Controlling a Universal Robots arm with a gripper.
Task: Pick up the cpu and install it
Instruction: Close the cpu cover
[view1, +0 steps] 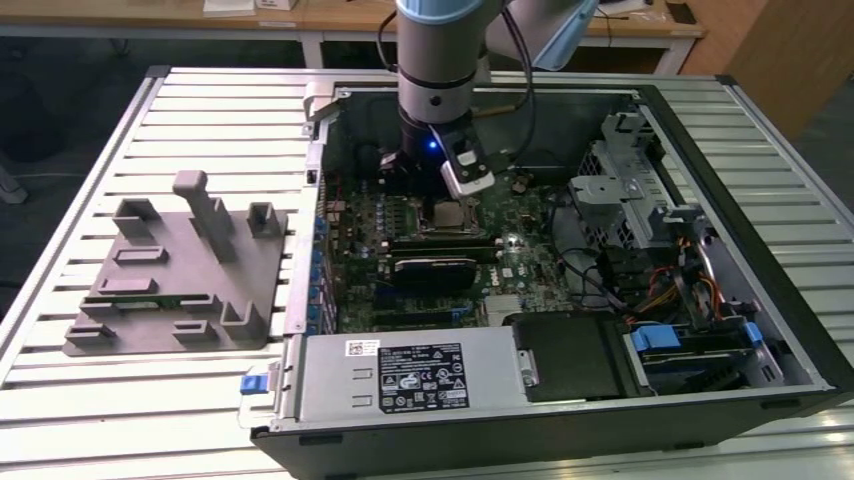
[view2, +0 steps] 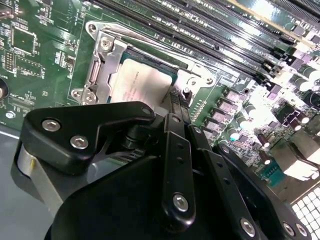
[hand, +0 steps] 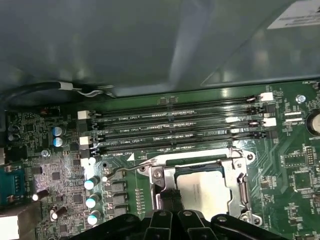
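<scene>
Already seated: cpu (hand: 205, 192) in its socket (hand: 241, 186).
Pale silver square top, lying flat; gripper (hand: 170, 199), tips pressed together, at its edge.

Workshop corner around a slatted metal table (view1: 214, 100).
Pale ribbed table top with a soft shine on the slats, brightest at the near edge. Behind it, along the far side, a row of wooden desks (view1: 347, 17) on white legs (view1: 310, 48). Dark floor (view1: 54, 110) on the exterior view's left; brown wooden panel (view1: 781, 50) on the exterior view's right.
</scene>
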